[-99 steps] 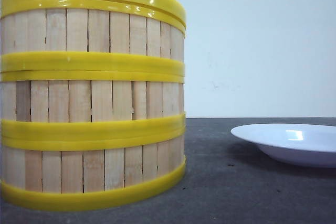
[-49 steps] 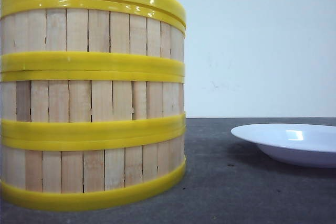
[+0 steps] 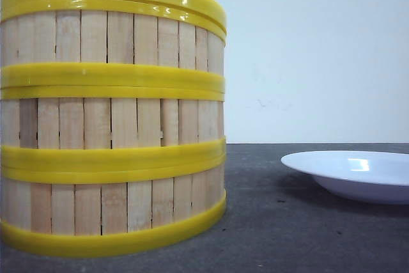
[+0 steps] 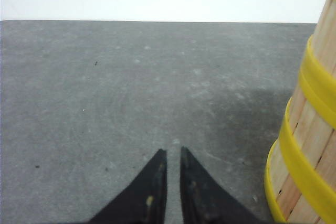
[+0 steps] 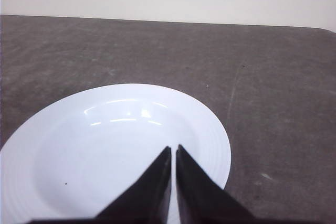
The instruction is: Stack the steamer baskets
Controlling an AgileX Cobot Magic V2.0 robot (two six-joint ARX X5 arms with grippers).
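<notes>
Three steamer baskets [image 3: 112, 119] stand stacked one on another at the left of the front view, pale wooden slats between yellow rims, with a further yellow rim capping the stack. The side of the same steamer baskets [image 4: 310, 145] shows in the left wrist view. My left gripper [image 4: 173, 151] is shut over bare grey table, apart from the stack and holding nothing. Over the white plate, my right gripper [image 5: 174, 148] is also shut and holds nothing. Neither gripper shows in the front view.
A white plate [image 3: 354, 174] lies on the dark grey table [image 3: 275, 234] to the right of the stack; the plate [image 5: 105, 150] takes up the lower left of the right wrist view. A pale wall stands behind the table's far edge.
</notes>
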